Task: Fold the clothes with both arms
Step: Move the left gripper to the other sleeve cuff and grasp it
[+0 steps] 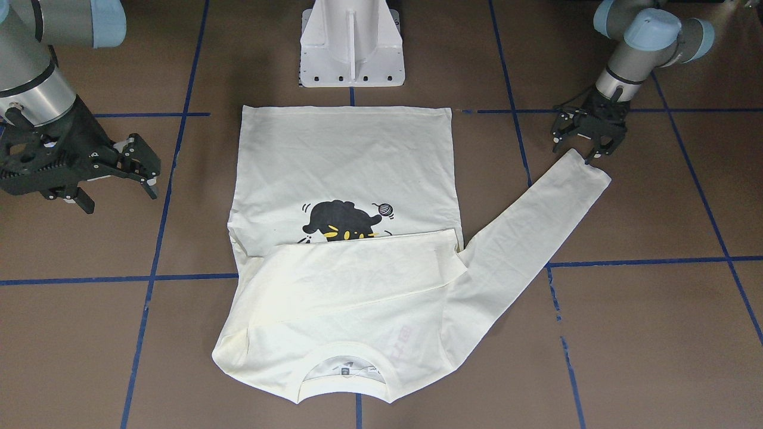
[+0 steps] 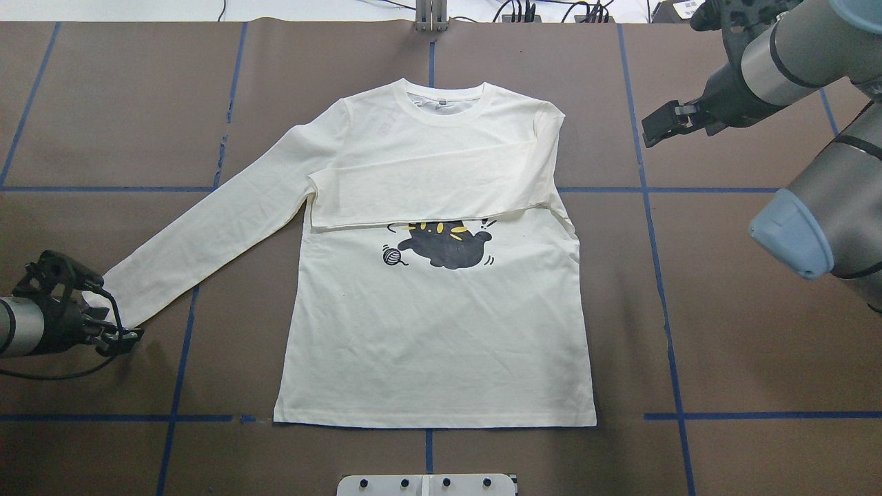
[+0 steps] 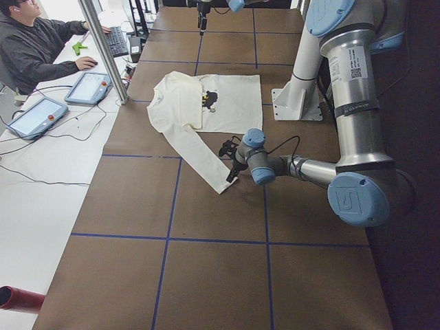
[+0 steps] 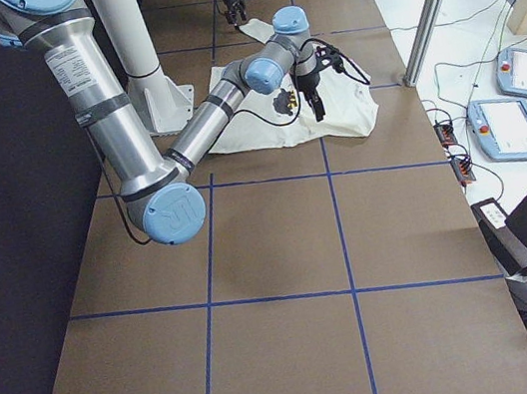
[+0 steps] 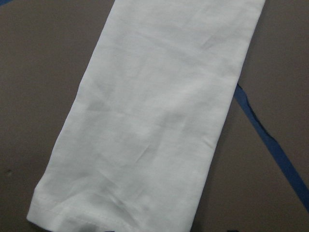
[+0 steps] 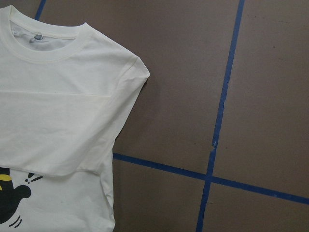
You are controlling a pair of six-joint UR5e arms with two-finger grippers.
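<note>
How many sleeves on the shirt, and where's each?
2. The folded sleeve lies across the chest of the shirt, just above the cat print. The outstretched sleeve runs out diagonally, its end at the left gripper.

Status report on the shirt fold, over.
Left gripper open at outstretched sleeve cuff. Right gripper open, empty, off to the side. Shirt flat, other sleeve folded across chest. Nothing seen in the way.

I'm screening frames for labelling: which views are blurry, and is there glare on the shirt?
Left wrist view: the sleeve is soft, slightly out of focus. Right wrist view: shirt sharp, evenly lit. Overhead view: no glare, cat print crisp.
</note>
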